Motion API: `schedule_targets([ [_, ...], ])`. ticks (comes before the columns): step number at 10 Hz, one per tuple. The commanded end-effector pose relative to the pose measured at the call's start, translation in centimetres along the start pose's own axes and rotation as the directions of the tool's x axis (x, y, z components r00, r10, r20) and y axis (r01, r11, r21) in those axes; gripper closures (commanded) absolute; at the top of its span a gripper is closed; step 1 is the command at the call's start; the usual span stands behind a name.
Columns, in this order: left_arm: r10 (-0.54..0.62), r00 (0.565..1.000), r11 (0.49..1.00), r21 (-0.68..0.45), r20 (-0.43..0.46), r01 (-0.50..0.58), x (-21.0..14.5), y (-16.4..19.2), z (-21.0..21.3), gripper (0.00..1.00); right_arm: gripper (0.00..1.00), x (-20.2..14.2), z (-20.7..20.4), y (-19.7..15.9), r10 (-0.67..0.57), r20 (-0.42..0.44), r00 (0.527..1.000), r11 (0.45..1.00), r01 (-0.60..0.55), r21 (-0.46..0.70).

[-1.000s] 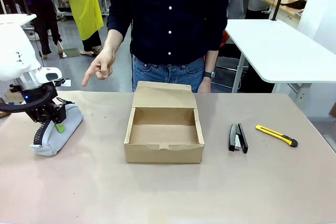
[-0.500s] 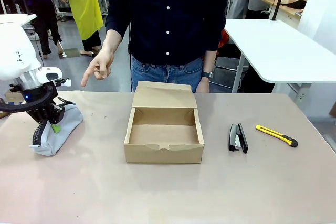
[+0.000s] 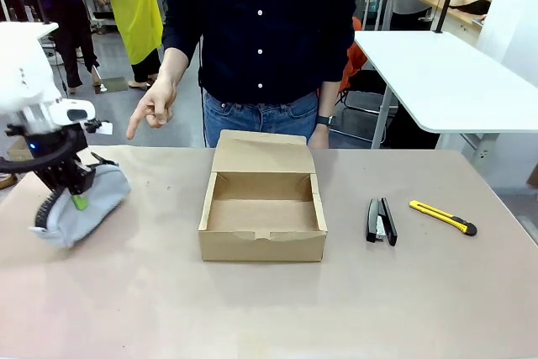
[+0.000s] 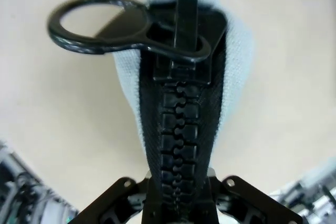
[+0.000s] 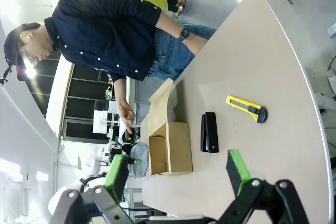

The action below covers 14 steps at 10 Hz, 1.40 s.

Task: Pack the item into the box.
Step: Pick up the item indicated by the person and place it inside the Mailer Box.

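The item, a grey-blue pouch (image 3: 84, 202) with a black zipper, is at the table's far left. My left gripper (image 3: 73, 191) is shut on its top edge, and the pouch looks blurred and slightly raised. In the left wrist view the zipper (image 4: 178, 129) and its ring pull (image 4: 100, 24) run up from between my fingers, and my left gripper (image 4: 178, 205) clamps the fabric. The box (image 3: 262, 216) stands open in the middle, its flap lid tilted back toward the person. My right gripper (image 5: 176, 174) is open and holds nothing, well back from the box (image 5: 173, 148) and the pouch (image 5: 139, 153).
A black stapler (image 3: 381, 221) and a yellow utility knife (image 3: 443, 217) lie to the right of the box. A person stands at the far edge, one hand (image 3: 151, 111) pointing down toward the pouch side. A white table (image 3: 445, 81) stands behind at the right.
My left gripper has moved a little to the left and up with the pouch in it. The person has shifted slightly left.
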<state>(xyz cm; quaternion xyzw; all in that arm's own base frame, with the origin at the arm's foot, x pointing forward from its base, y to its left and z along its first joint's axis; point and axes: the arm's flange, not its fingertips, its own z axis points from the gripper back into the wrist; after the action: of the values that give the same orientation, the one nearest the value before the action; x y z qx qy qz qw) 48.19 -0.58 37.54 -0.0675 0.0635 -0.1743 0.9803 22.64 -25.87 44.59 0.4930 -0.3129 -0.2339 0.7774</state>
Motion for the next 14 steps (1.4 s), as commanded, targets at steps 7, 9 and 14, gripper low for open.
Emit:
schedule_targets([
  [7, -0.174, 0.978, 0.984, 0.064, 0.118, 0.168, -9.7, -3.7, 14.5, 1.0, 0.0, 0.2, -0.1, 0.0, 0.027, 0.014, 1.0, 0.999, -0.027, 0.024],
  [9, -0.174, 0.978, 0.984, 0.064, 0.118, 0.168, -9.7, -3.7, 14.5, 1.0, 0.0, 0.2, -0.1, 0.0, 0.027, 0.014, 1.0, 0.999, -0.027, 0.024],
  [14, -0.33, 0.929, 0.944, 0.041, 0.167, 0.327, -10.3, -5.0, 12.9, 0.93, 0.0, 0.2, -0.1, 0.0, 0.027, 0.014, 1.0, 0.999, -0.027, 0.024],
])
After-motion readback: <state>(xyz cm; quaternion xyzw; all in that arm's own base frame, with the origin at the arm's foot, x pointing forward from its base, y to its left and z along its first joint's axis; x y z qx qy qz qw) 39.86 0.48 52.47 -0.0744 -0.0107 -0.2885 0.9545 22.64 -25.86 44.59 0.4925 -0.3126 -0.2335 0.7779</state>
